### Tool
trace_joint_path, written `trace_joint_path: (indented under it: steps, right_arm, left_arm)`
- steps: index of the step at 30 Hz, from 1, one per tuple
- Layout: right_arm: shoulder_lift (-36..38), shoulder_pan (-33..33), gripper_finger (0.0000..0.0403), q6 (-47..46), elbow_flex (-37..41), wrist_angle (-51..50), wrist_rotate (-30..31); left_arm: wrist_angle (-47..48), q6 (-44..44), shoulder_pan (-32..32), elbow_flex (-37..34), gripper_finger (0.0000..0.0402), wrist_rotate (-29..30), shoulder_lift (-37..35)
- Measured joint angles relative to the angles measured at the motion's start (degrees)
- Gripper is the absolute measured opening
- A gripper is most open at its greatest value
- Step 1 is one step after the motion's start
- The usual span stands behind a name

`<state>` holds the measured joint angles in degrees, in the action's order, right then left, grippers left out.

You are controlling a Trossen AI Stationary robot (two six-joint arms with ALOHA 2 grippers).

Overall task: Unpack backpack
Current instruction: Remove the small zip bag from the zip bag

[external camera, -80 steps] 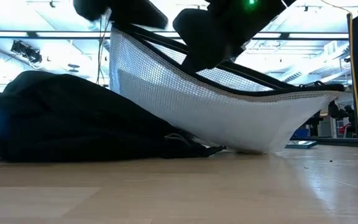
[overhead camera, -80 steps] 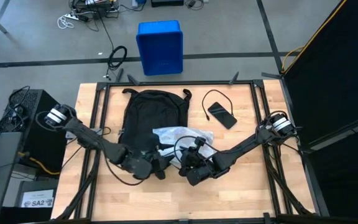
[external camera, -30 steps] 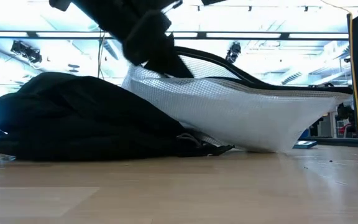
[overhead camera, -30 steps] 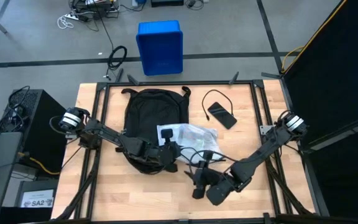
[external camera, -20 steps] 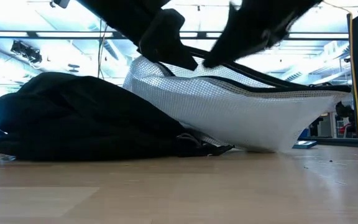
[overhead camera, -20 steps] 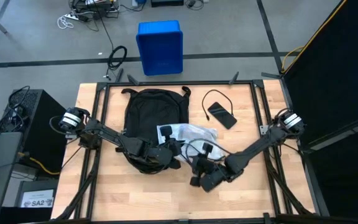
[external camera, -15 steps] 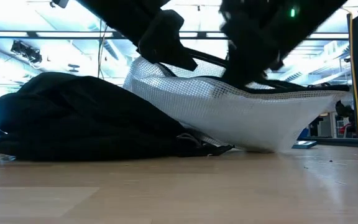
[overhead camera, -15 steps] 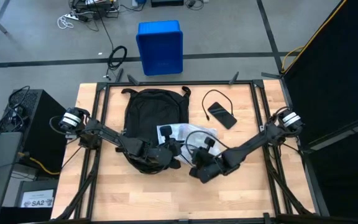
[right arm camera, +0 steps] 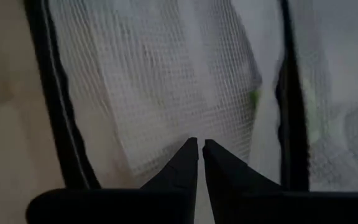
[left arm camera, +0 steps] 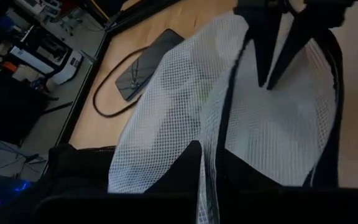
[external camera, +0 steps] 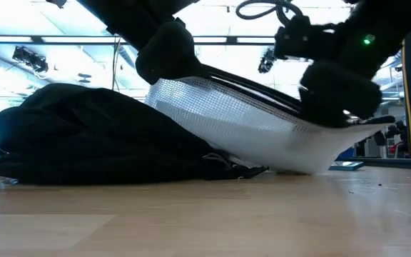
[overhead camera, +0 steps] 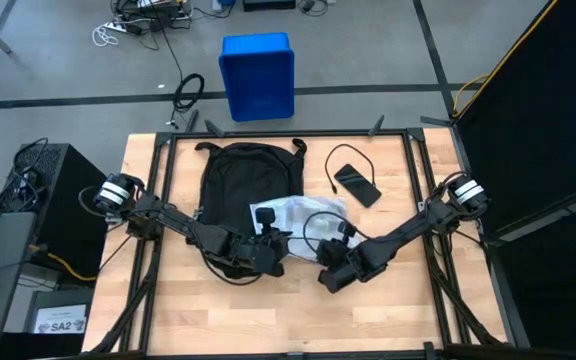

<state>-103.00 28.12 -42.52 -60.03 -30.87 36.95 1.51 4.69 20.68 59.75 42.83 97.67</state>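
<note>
The backpack [overhead camera: 248, 190] lies flat at the upper middle of the counter [overhead camera: 158, 310]. A white mesh pouch [overhead camera: 303, 215] is already mostly out, stretched to the backpack's right, though its near end looks to rest against the bag's mouth. A phone [overhead camera: 356, 184] with its cable sits out at upper right. The left claw [overhead camera: 273, 243] pinches the pouch's black-trimmed edge; the right claw [overhead camera: 330, 262], fingers nearly closed, is on the mesh — whether it grips, I cannot tell. What remains inside is hidden.
</note>
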Motion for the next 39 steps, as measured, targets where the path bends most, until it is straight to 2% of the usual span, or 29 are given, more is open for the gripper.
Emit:
trace_joint_path:
  steps: [11,16,23,28,33,39]
  right_arm:
    - [0.02,0.58,0.0007,-18.85,0.63,-18.71,-0.18]
    - [0.02,1.72,0.0004,-22.32,0.68,-21.66,1.37]
    - [0.02,3.02,0.0014,-22.56,0.61,-21.53,2.21]
    - [0.02,4.12,0.0022,-21.96,0.77,-20.56,5.57]
    - [0.02,4.06,0.0035,-15.24,0.85,-13.59,8.9]
    - [0.0,2.1,0.0064,-3.57,0.85,-1.11,9.13]
  left_arm:
    - [0.81,2.53,1.14,0.02,0.0005,1.55,-1.49]
    - [1.34,2.58,2.22,0.02,0.002,1.55,-3.28]
    - [1.17,4.07,4.13,0.02,0.0035,1.75,-4.28]
    - [1.83,4.09,4.16,0.02,0.0035,1.12,-4.35]
    - [1.81,4.01,4.26,0.02,0.0035,-1.36,-4.42]
    - [1.65,3.72,4.24,0.02,0.0035,-1.44,-4.42]
